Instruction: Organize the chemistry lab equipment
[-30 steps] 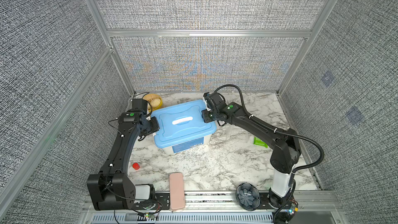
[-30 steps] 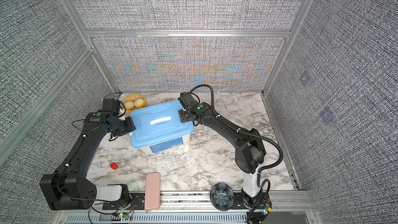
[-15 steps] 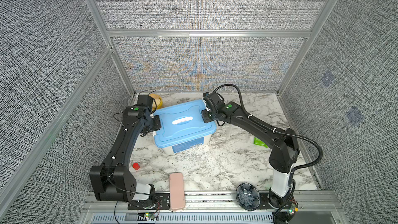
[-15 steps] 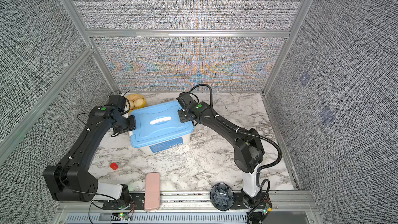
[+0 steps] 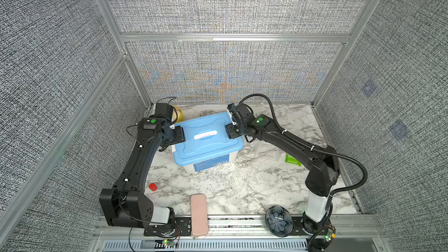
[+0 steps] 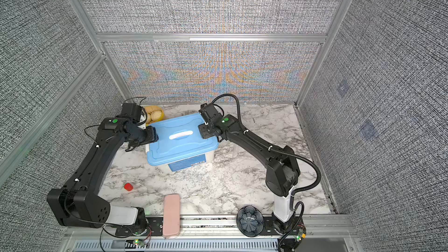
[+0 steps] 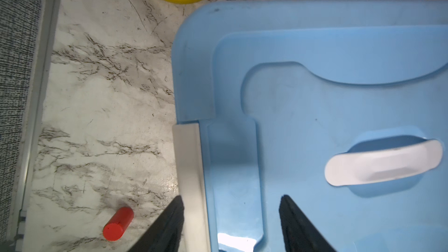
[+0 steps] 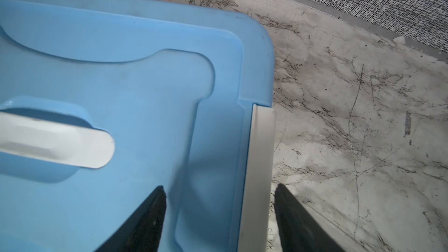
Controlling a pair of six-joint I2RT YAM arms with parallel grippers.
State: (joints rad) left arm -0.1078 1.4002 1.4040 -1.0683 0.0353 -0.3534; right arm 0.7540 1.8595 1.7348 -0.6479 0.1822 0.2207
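- Latch step on blue box (image 5: 208,146), mid-frame: left claw (image 7: 230,202) and right claw (image 8: 219,190) open, astride its white end latches (image 7: 189,163).
- Next, probably: both open claws back away, lid left on.

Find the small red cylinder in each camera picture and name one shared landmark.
In a top view: red cylinder on the marble table, front left of the blue lid.
In a top view: red cylinder left of the pink case.
Left wrist view: red cylinder on the marble, apart from the lid.
Right wrist view: not in it.
Shared landmark: the lid's white handle.
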